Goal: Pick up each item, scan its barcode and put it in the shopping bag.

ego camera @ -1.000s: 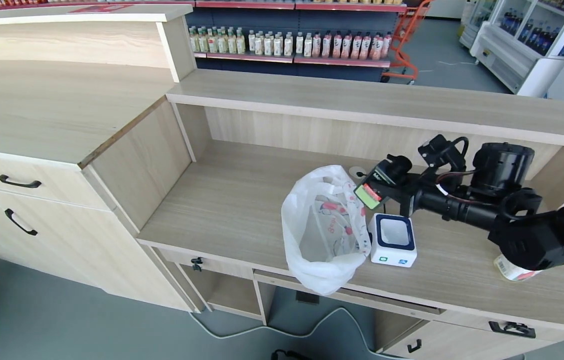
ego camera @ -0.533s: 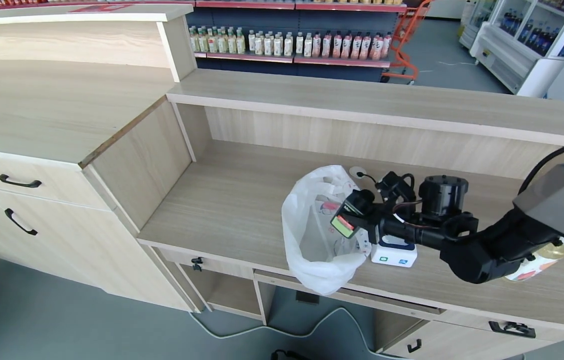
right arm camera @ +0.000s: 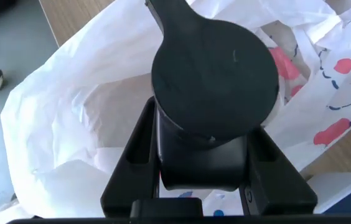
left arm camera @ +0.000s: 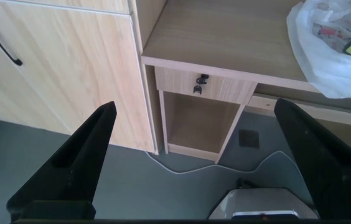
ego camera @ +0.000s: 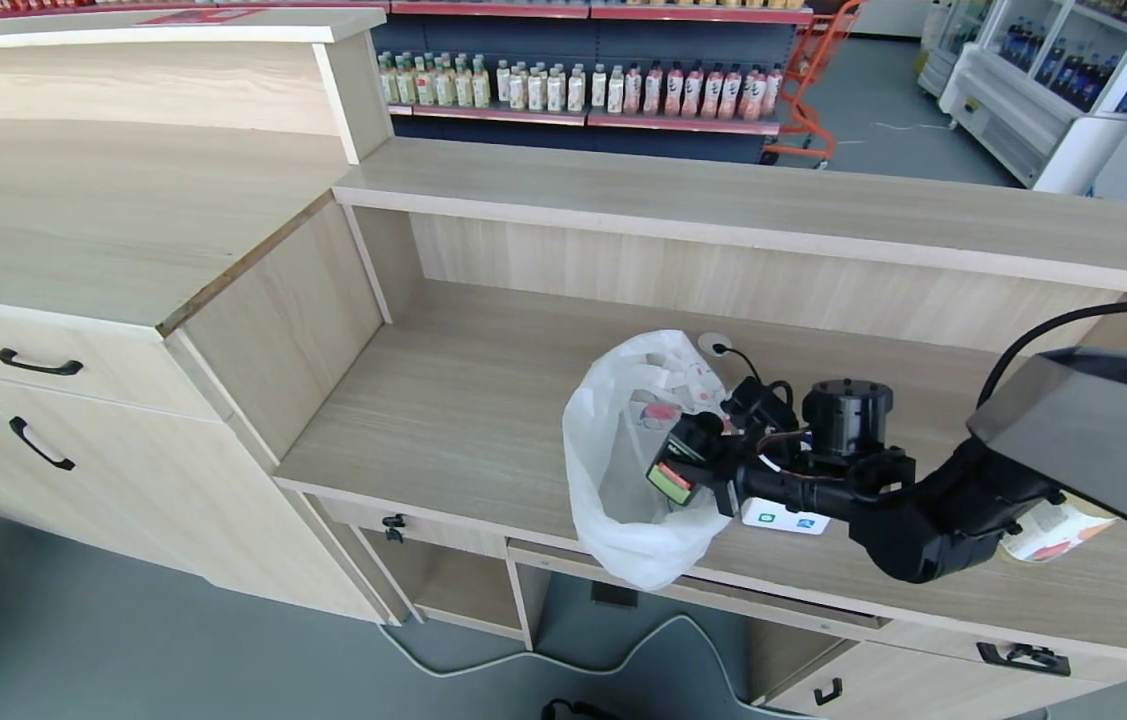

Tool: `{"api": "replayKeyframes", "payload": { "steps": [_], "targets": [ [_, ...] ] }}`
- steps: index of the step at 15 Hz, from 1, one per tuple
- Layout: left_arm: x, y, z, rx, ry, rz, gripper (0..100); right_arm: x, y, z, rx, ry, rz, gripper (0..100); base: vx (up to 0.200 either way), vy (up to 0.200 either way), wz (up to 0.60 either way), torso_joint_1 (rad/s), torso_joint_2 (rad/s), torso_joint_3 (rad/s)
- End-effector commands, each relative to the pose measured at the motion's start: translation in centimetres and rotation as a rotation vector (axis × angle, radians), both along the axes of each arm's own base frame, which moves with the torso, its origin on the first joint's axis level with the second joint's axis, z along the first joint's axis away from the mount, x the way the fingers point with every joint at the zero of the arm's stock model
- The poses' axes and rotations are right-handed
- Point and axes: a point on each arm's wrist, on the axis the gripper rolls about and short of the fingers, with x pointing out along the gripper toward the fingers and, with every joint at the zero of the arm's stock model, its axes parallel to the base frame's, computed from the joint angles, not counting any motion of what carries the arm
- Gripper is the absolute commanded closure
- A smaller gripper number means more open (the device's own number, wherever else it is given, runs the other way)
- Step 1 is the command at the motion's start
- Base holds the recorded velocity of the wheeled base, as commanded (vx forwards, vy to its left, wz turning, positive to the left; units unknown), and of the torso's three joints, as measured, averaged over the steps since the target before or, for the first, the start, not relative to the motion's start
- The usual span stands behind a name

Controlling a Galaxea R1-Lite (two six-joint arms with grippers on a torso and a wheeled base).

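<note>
My right gripper (ego camera: 691, 462) is shut on a black can (ego camera: 673, 480) with a green and red end. It holds the can at the mouth of the white shopping bag (ego camera: 613, 500), which stands open near the counter's front edge. In the right wrist view the can (right arm camera: 213, 93) sits between the two fingers (right arm camera: 138, 155), with the bag (right arm camera: 82, 124) spread below and printed packets inside. My left gripper (left arm camera: 194, 162) is open and high in front of the counter, far from the bag (left arm camera: 331, 59).
A white box scanner (ego camera: 785, 518) stands just right of the bag, partly hidden by my right arm. A light bottle with a red-patterned label (ego camera: 1053, 530) lies farther right on the counter. Below are a cupboard niche (left arm camera: 200, 124) and drawers (ego camera: 43, 365).
My right arm has moved down and to the left with the can, from above the scanner to the bag's mouth. The bag and scanner have stayed put.
</note>
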Motion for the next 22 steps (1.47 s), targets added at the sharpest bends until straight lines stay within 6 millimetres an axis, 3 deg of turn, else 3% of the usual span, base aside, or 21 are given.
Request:
{"api": "replayKeyframes", "payload": {
  "steps": [1,3,8,13,14,17,20,22],
  "targets": [
    [0.0,0.0,0.0,0.0,0.0,0.0,0,-0.2,0.8,-0.3,-0.002,0.004,0.019,100,0.0,0.0,0.0,0.0,0.0,0.0],
    [0.0,0.0,0.0,0.0,0.0,0.0,0,-0.7,1.5,-0.3,-0.004,0.013,0.042,100,0.0,0.0,0.0,0.0,0.0,0.0],
    [0.0,0.0,0.0,0.0,0.0,0.0,0,-1.5,1.3,-2.0,-0.067,0.023,0.062,100,0.0,0.0,0.0,0.0,0.0,0.0],
    [0.0,0.0,0.0,0.0,0.0,0.0,0,-1.3,1.2,-2.4,-0.083,0.015,0.065,100,0.0,0.0,0.0,0.0,0.0,0.0],
    [0.0,0.0,0.0,0.0,0.0,0.0,0,-1.3,1.2,-2.2,-0.08,0.012,0.061,0,0.0,0.0,0.0,0.0,0.0,0.0],
    [0.0,0.0,0.0,0.0,0.0,0.0,0,-1.2,1.2,-0.8,-0.048,-0.001,0.052,0,0.0,0.0,0.0,0.0,0.0,0.0],
    [0.0,0.0,0.0,0.0,0.0,0.0,0,-2.0,0.7,3.3,0.027,-0.015,0.026,0,0.0,0.0,0.0,0.0,0.0,0.0],
    [0.0,0.0,0.0,0.0,0.0,0.0,0,-2.6,-1.6,4.9,0.07,0.024,-0.044,0,0.0,0.0,0.0,0.0,0.0,0.0]
  ]
}}
